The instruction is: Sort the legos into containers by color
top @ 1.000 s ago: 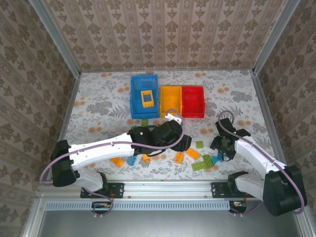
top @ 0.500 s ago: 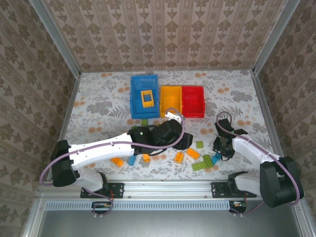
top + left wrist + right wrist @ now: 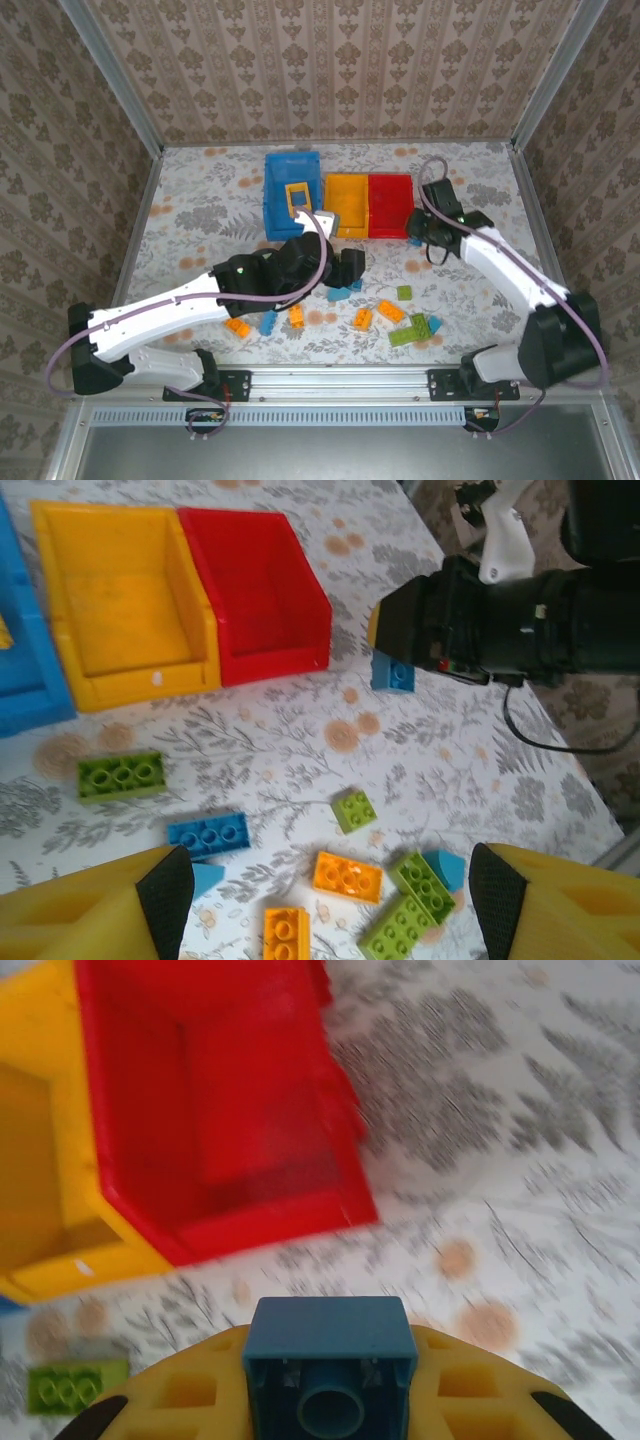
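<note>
My right gripper (image 3: 330, 1405) is shut on a small blue brick (image 3: 330, 1360), held just in front of the red bin (image 3: 230, 1110); it hovers by that bin's right front corner (image 3: 415, 236). The yellow-orange bin (image 3: 345, 200) joins the red bin (image 3: 390, 200) on its left, and the larger blue bin (image 3: 272, 205) holds an orange open square frame (image 3: 296, 197). My left gripper (image 3: 348, 268) stands open above loose bricks: an orange one (image 3: 347, 875), a small green one (image 3: 354, 810) and a blue one (image 3: 208, 833).
More loose bricks lie along the near table: orange (image 3: 237, 327), blue (image 3: 268, 324), orange (image 3: 296, 316), and a green pair (image 3: 412, 330) with a blue piece (image 3: 437, 322). A green brick (image 3: 122, 776) sits in front of the yellow-orange bin. Metal rails and wallpapered walls enclose the table.
My right gripper has risen from the brick pile at the near right and carried the blue brick back to the red bin's corner. My left arm has drawn left and lifted.
</note>
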